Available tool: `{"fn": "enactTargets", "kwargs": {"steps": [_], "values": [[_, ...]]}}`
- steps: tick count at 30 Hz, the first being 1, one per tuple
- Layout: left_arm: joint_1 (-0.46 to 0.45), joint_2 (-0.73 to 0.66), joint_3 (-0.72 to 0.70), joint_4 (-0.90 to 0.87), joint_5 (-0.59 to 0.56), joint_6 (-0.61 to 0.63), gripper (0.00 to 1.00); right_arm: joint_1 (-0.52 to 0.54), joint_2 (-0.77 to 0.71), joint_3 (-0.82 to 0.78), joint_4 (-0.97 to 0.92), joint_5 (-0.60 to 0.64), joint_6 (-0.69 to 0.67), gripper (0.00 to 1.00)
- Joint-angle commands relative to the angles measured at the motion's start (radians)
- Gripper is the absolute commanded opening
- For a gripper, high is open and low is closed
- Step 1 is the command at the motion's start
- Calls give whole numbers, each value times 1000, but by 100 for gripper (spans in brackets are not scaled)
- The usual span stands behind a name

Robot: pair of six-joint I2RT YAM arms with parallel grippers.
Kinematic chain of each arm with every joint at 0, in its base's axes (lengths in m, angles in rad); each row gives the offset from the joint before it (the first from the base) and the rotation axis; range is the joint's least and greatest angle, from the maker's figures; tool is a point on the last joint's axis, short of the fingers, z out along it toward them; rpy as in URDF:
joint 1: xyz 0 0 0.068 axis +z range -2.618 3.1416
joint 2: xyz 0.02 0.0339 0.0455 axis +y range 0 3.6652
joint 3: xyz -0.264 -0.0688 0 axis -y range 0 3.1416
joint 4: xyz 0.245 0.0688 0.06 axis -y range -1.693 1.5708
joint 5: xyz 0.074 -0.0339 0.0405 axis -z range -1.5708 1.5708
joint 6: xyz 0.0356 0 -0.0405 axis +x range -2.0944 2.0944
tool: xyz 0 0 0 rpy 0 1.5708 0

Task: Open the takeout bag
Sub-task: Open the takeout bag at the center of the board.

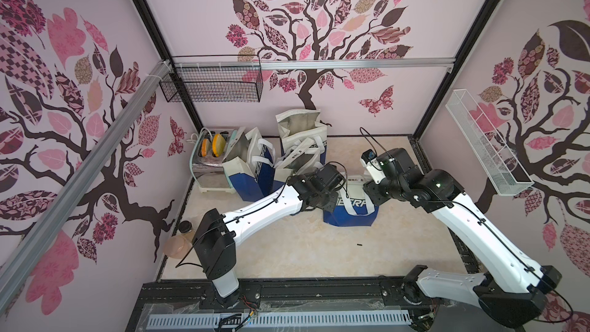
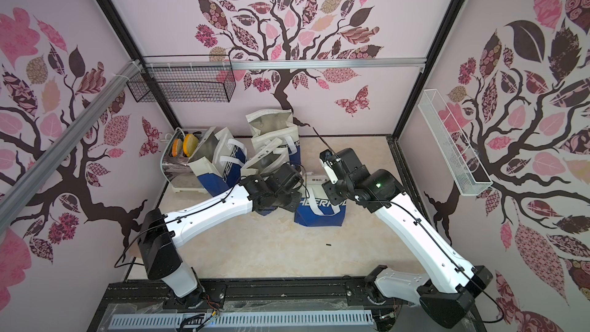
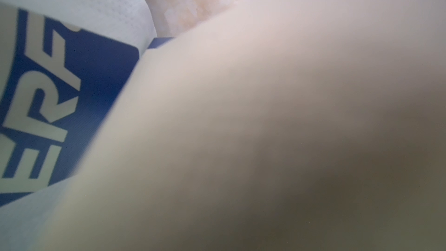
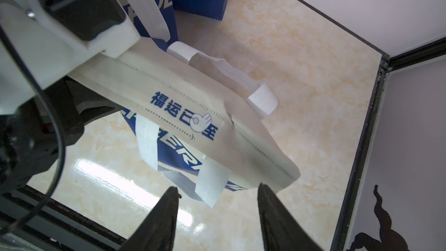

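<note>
Marble-look tabletop (image 1: 303, 250) sits within pink tree-print walls (image 1: 191, 11). In both top views your takeout bag (image 1: 351, 210) stands at centre, with the left gripper (image 1: 332, 202) clamped on its nine-o'clock end. Left wrist: mostly blurred bag fabric. Right wrist: the right gripper (image 4: 217, 187) has its jaws apart and empty, beside the bag's top edge.

The takeout bag (image 4: 193, 107) is matt, dimpled non-woven cloth, cream on top and blue below, and its handle (image 4: 147, 141) is a white strip of the same pitted fabric. The table (image 4: 301, 51) beneath has a glossy, marble-look finish that reflects the light. An open bag (image 1: 300, 121) shows a dull silver foil lining. The toaster (image 1: 207, 174) is mirror-bright metal. The black basket (image 1: 217, 91) and the white basket (image 1: 479, 145) are thin painted wire.
</note>
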Motion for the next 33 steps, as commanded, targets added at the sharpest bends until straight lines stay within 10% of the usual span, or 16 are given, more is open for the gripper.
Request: {"fn": "enactTargets", "kwargs": {"steps": [1, 16, 22, 25, 33], "values": [[0, 27, 27, -20, -9, 19, 0, 9, 28, 1, 26, 27, -31, 54], [8, 60, 69, -39, -13, 43, 0, 14, 92, -23, 107, 251, -44, 47], [13, 64, 76, -44, -12, 49, 0, 14, 141, -5, 130, 364, -49, 27], [14, 67, 82, -48, -12, 53, 0, 14, 163, 15, 106, 435, -43, 0], [19, 89, 81, -82, -34, 57, 0, 18, 243, 150, 10, 766, -160, 0]]}}
